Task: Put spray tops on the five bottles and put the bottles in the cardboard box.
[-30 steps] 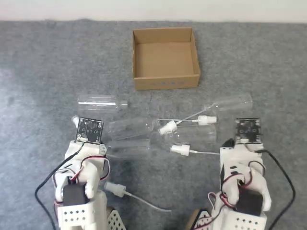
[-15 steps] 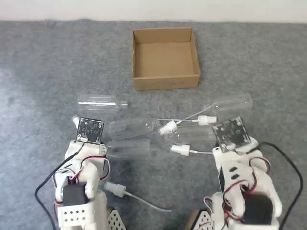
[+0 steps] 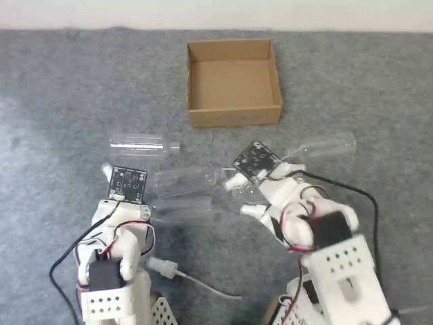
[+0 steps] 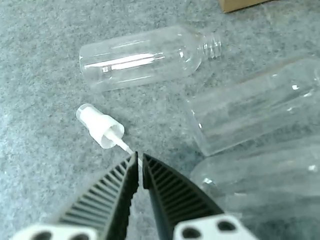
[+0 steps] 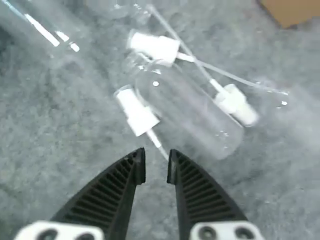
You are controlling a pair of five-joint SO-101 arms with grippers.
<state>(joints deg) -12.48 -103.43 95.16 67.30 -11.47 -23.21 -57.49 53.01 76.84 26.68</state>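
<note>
Bottles lay on their sides on the grey table, none in the cardboard box (image 3: 233, 116), which stood open-topped beyond them. The high view recorded a left bottle (image 3: 143, 146) lying apart. A middle bottle (image 3: 184, 180) and a near bottle (image 3: 181, 208) lay side by side next to the left arm. A right bottle (image 3: 325, 145) lay beyond the right arm, and a fifth bottle (image 3: 245, 194) was partly covered by that arm. The same view recorded a loose spray top (image 3: 162, 266) with a long tube beside the left arm's base, well apart from the bottles.

The left wrist view supplied the fingers' state. The left gripper (image 4: 140, 156) had its fingers closed to a thin slit just above the table. A left spray top (image 4: 100, 126) lay directly ahead with its tube running to the fingertips. Whether the tube was pinched could not be told. The left bottle's threaded neck was bare.

The right wrist view showed the right gripper (image 5: 156, 152) with its fingers slightly parted and holding nothing. A near spray top (image 5: 136, 112) lay just ahead, its tube pointing into the gap. Two further spray tops (image 5: 155, 46) (image 5: 234, 104) lay beside the fifth bottle, their tubes crossing.
</note>
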